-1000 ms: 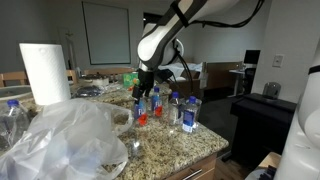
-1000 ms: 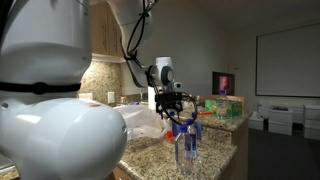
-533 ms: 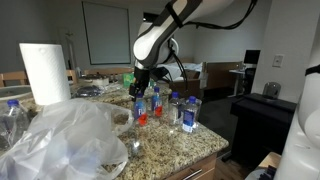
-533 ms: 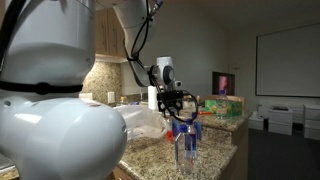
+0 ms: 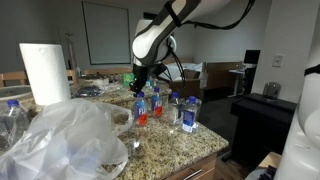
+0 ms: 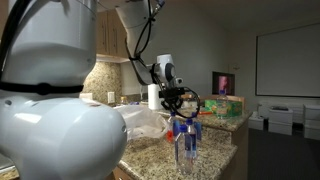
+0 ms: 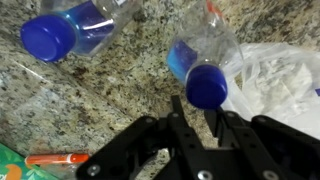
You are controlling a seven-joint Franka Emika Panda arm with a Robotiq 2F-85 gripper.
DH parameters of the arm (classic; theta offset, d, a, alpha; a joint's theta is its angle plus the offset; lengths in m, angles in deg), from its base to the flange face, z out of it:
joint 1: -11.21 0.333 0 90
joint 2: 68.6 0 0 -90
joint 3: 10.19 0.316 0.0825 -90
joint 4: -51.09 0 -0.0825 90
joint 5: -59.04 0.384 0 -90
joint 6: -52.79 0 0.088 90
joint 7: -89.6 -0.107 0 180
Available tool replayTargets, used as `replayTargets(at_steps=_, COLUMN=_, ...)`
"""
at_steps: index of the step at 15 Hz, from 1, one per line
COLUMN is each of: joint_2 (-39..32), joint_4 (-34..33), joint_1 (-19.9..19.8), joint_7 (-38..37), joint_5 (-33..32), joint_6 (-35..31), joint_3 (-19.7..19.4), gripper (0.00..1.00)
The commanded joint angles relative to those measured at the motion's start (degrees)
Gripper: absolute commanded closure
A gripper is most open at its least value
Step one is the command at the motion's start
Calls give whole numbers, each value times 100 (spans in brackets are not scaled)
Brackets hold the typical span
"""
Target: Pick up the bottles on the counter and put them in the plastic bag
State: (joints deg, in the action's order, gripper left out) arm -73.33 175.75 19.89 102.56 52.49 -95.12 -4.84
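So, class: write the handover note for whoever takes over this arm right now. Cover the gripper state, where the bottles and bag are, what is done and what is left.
Gripper: low over the bottles, one blue cap in front of the right jaw's tip; can't tell if it has a grip.
Bottles: at least four stand clustered on the counter; none visibly lifted.
Plastic bag: crumpled on the counter beside them.
Done: approach only; can't tell if any bottle is bagged.
Left: grasp, lift and bag each bottle.
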Motion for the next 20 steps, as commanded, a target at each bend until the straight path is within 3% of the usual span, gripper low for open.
replayTargets(at_steps=1, joint_2=11, joint_4=-67, joint_1=-88, joint_7=-103, joint_5=-55, joint_6=218, joint_3=35, gripper=50)
replayTargets(at_steps=3, joint_2=13, joint_4=-77, joint_1=-103, joint_7=-67, joint_5=22, joint_6=246, joint_3=38, gripper=54)
replayTargets(at_steps=11, joint_2=9, joint_4=-119, joint_1=-107, joint_7=30, joint_5=228, joint_6=399, joint_3=76, gripper=4)
replayTargets(at_steps=13, joint_2=-2, joint_4=-125, joint_1=-113, joint_7=83, joint_5=345, joint_6=541, joint_3=89, gripper=0)
replayTargets(at_steps=15, joint_2=-37, joint_4=-128, joint_1=-118, joint_7=102, joint_5=434, joint_6=689, joint_3=90, gripper=0)
replayTargets(at_steps=16, joint_2=-54, joint_4=-131, joint_1=-123, joint_7=120, joint_5=487, joint_6=763, joint_3=91, gripper=25)
replayTargets(at_steps=18, joint_2=-81, joint_4=-116, joint_1=-131, joint_7=145, joint_5=597, joint_6=801, joint_3=92, gripper=27)
replayTargets(at_steps=20, joint_2=-91, joint_4=-113, joint_1=-132, joint_7=147, joint_5=697, joint_6=757, joint_3=99, gripper=41)
